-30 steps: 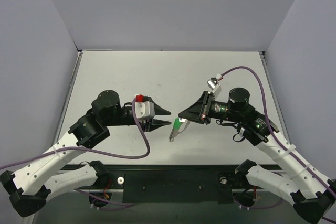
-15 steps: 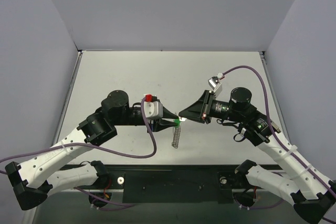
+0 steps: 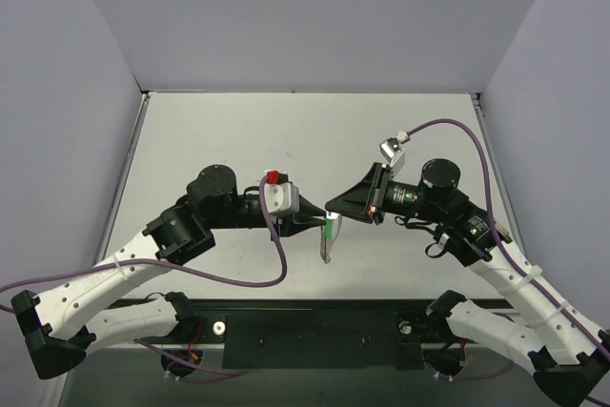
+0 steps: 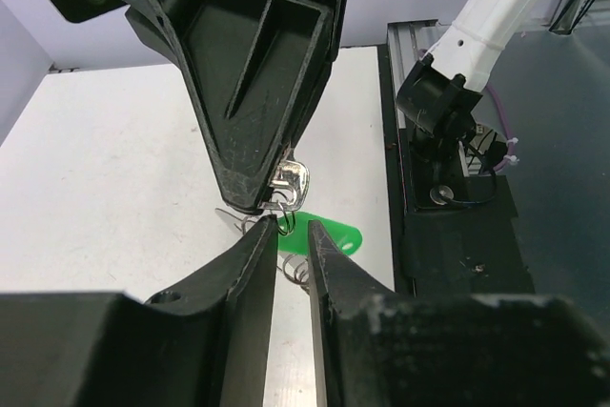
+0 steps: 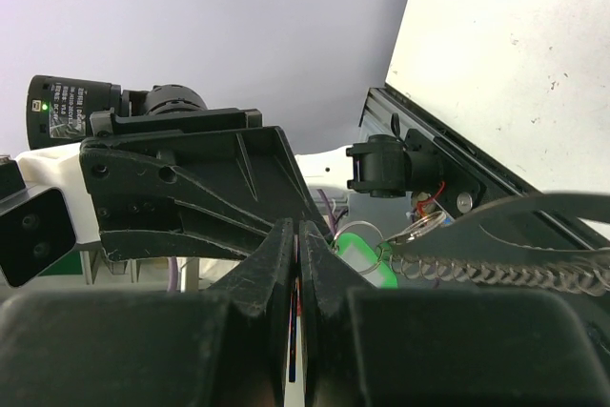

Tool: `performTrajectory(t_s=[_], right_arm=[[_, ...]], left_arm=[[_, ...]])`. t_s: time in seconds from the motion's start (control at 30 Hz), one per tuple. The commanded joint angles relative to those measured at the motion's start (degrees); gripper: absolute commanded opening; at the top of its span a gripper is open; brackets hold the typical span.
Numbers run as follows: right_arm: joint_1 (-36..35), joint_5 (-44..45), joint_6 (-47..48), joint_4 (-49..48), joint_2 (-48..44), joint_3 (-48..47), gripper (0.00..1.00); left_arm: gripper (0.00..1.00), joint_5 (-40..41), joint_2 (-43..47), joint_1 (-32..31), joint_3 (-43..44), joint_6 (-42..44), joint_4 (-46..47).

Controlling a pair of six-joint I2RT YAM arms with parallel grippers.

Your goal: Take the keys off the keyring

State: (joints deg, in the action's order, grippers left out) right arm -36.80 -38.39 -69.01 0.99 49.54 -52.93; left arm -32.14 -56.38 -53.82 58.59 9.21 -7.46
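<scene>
Keyring point(image 5: 419, 229) is held in the air at the tips of the fully closed right gripper point(image 3: 330, 209), above the middle of the table point(image 3: 238, 131). Just left of it, the left gripper point(image 4: 294, 231) is seen narrowly parted, with the ring at its fingertips; a grip cannot be confirmed. Below, a green tag point(image 4: 329, 235) and a coiled chain point(image 3: 326, 249) are hung. A small silver piece point(image 4: 292, 182) is seen at the right fingertips.

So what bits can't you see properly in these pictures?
1. Tiny silver metal keys: top view, too small, where the left gripper and right gripper meet.
2. Thin pale wire keyring: right wrist view, part hidden behind the right gripper's fingers.
3. Left gripper's grip: left wrist view, fingertips overlap the green plastic tag.
</scene>
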Motion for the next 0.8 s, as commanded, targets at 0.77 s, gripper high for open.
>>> performTrajectory(t_s=[0.77], right_arm=[[-1.70,0.33,-1.04,-5.21,-1.73,-1.74,0.00]], left_arm=[[0.00,6.21,0.83,-2.43,-0.57,-2.44,9.22]])
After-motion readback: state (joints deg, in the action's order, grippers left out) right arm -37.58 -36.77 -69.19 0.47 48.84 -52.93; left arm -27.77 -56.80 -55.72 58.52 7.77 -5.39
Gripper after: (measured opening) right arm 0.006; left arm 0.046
